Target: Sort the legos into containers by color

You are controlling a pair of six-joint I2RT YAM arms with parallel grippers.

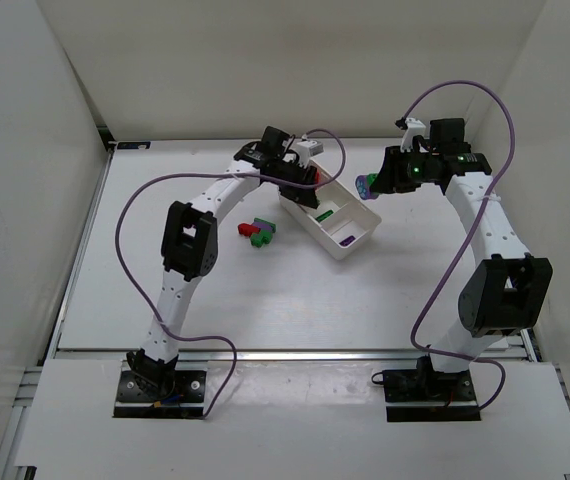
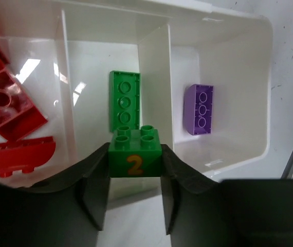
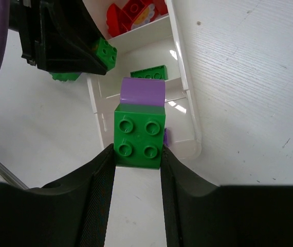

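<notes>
The white tray (image 1: 311, 231) lies slanted mid-table, its three containers in a row. In the left wrist view the left one holds red legos (image 2: 10, 105), the middle one a flat green brick (image 2: 125, 100), the right one a purple brick (image 2: 199, 109). My left gripper (image 2: 135, 154) is shut on a green brick marked "2" (image 2: 135, 157), hanging over the middle container by the divider (image 2: 154, 77). My right gripper (image 3: 138, 152) is shut on a green brick (image 3: 139, 135) with a purple piece (image 3: 143, 92) stuck to it, held above the table beside the tray's purple end.
Loose legos lie on the table left of the tray: a red one (image 1: 243, 229), a green one (image 1: 260, 239) and a purple one (image 1: 263, 224). White walls enclose the table on three sides. Purple cables loop off both arms.
</notes>
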